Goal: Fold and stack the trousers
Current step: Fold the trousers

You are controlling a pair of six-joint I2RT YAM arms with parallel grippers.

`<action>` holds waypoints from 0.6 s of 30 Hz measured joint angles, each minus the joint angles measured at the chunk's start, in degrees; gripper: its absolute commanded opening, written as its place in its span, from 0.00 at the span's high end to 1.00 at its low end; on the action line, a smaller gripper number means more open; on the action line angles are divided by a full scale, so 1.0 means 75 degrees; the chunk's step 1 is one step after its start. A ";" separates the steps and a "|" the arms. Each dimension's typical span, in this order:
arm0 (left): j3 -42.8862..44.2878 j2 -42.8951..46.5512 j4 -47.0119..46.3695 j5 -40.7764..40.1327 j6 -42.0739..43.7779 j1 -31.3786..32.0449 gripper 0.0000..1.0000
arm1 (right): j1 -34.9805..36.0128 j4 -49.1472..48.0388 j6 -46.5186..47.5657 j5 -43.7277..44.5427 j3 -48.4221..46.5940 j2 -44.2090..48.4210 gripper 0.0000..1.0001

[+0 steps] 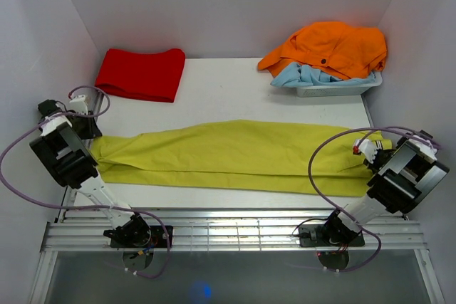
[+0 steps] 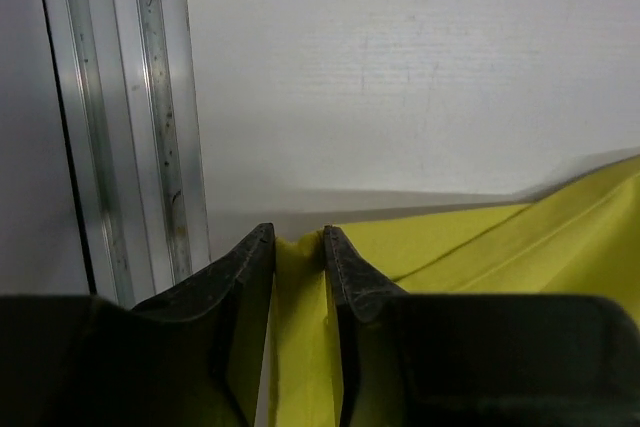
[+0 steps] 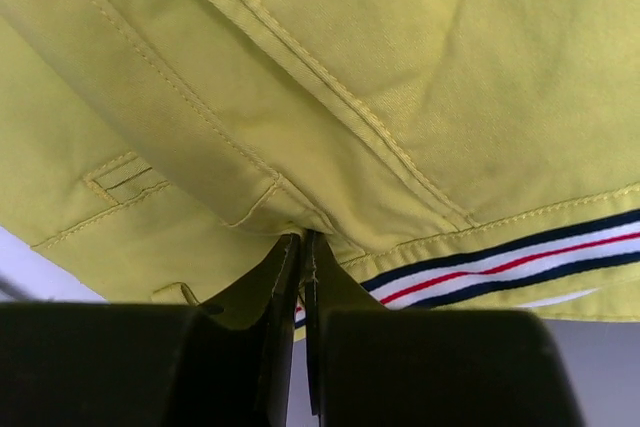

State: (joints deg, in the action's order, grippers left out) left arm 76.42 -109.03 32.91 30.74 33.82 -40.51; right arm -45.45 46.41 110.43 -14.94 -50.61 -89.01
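Black right gripper (image 3: pixel 302 243) is clamping the striped waistband (image 3: pixel 500 267) of the chartreuse trousers (image 1: pixel 235 156); left gripper (image 2: pixel 298 239) is standing partly parted, leg-end cloth sitting between its fingers (image 2: pixel 345 267). Trousers are lying stretched between them on the white table (image 1: pixel 221 94), white walls (image 1: pixel 228 5) enclosing.

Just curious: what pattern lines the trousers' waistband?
The waistband lining is white with navy and red stripes; right wrist view.

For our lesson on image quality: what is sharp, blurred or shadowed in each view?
Top view: even light, trousers sharp. Left wrist: fingers dark and soft, faint shadow on the table by the trousers. Right wrist: stitching crisp, fingers blurred.
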 measured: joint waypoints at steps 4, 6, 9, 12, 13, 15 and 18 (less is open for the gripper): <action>0.0793 -0.0950 -0.0230 -0.0338 -0.0530 0.0376 0.34 | 0.0358 -0.0414 -0.0659 -0.0012 -0.1145 -0.1032 0.92; 0.1166 -0.1244 -0.0154 -0.0373 -0.0603 0.0490 0.08 | 0.0466 -0.0533 -0.0816 -0.0058 -0.1623 -0.1376 0.92; 0.1990 -0.1480 0.0437 -0.0082 -0.0536 0.0551 0.02 | 0.0519 -0.0428 -0.0810 -0.0175 -0.1845 -0.1422 0.92; 0.2515 -0.1259 0.0962 0.0373 0.0012 0.0536 0.02 | 0.0519 -0.0224 -0.0656 -0.0251 -0.1842 -0.1250 0.92; 0.2541 -0.1067 0.1125 0.0513 0.0332 0.0525 0.02 | 0.0522 -0.0154 -0.0618 -0.0271 -0.1839 -0.1166 0.92; 0.2378 -0.0402 0.1719 0.0874 0.1227 0.0484 0.03 | 0.0519 0.0029 -0.0510 -0.0318 -0.1839 -0.0953 0.92; 0.1923 0.0726 0.2699 0.1125 0.2731 0.0399 0.10 | 0.0527 0.0248 -0.0431 -0.0350 -0.1839 -0.0708 0.92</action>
State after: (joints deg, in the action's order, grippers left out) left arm 90.85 -103.59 53.15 39.18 54.30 -37.52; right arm -41.50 48.27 107.20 -17.56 -64.40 -94.32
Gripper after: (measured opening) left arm 0.940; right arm 0.084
